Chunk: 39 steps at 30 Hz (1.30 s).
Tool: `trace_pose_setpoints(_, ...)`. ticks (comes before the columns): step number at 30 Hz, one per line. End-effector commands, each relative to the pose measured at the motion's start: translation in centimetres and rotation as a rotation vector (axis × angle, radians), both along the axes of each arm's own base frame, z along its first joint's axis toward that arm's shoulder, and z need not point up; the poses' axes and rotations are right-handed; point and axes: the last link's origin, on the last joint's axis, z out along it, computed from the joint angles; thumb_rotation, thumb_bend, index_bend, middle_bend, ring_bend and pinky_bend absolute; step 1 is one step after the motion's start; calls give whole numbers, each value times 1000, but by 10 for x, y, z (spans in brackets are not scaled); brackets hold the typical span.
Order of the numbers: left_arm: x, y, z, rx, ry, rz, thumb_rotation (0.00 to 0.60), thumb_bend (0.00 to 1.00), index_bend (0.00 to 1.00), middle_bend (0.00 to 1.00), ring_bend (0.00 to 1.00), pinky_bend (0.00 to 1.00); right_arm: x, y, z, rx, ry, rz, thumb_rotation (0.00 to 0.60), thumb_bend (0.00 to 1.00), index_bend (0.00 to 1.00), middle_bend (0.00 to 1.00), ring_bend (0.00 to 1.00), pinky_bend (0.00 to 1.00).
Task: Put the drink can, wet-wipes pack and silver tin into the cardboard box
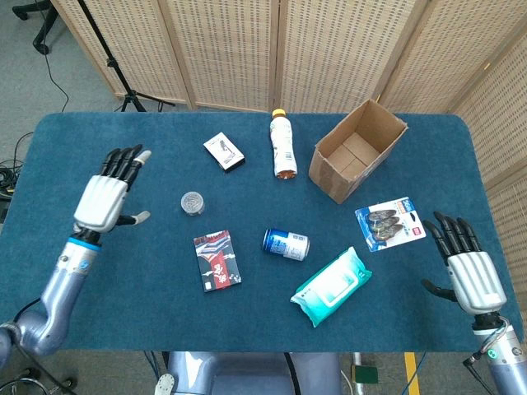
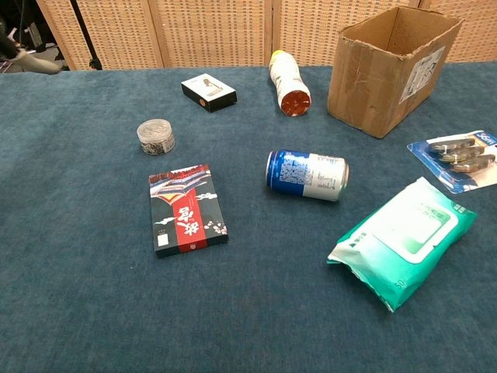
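The blue and white drink can [image 1: 286, 244] [image 2: 307, 174] lies on its side mid-table. A green wet-wipes pack [image 1: 332, 286] [image 2: 404, 241] lies to its right, near the front. The small round silver tin [image 1: 192, 202] [image 2: 155, 136] stands left of centre. The cardboard box [image 1: 357, 150] [image 2: 390, 67] sits open at the back right. My left hand [image 1: 109, 191] is raised over the table's left side, open, fingers spread, holding nothing. My right hand [image 1: 465, 267] hovers open at the table's right front edge. In the chest view only a left fingertip [image 2: 31, 61] shows at the top left edge.
A yellow-capped bottle [image 1: 282, 146] lies beside the box. A black and white small box [image 1: 224, 151] sits at the back, a red patterned box [image 1: 217, 260] left of the can, and a blister pack [image 1: 390, 222] right of it. A folding screen stands behind the table.
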Motion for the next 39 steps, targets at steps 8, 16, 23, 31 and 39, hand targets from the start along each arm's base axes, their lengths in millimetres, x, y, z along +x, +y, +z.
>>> trace_pose_setpoints(8, -78, -80, 54, 143, -50, 283, 600, 0, 0, 0, 0, 0, 117, -27, -30, 304, -29, 171, 600, 0, 0, 0, 0, 0)
trace_pose_setpoints(16, -92, -105, 66, 162, -95, 294, 600, 0, 0, 0, 0, 0, 200, -44, -113, 451, 27, 291, 600, 0, 0, 0, 0, 0)
trace_pose_setpoints(23, -97, -104, 67, 145, -114, 288, 600, 0, 0, 0, 0, 0, 250, -60, -182, 411, 77, 261, 600, 0, 0, 0, 0, 0)
trace_pose_setpoints(31, -100, -101, 70, 139, -147, 285, 600, 0, 0, 0, 0, 0, 280, -80, -225, 349, 135, 171, 600, 0, 0, 0, 0, 0)
trace_pose_setpoints(39, -104, -97, 72, 129, -160, 301, 600, 0, 0, 0, 0, 0, 279, -106, -221, 299, 177, 86, 600, 0, 0, 0, 0, 0)
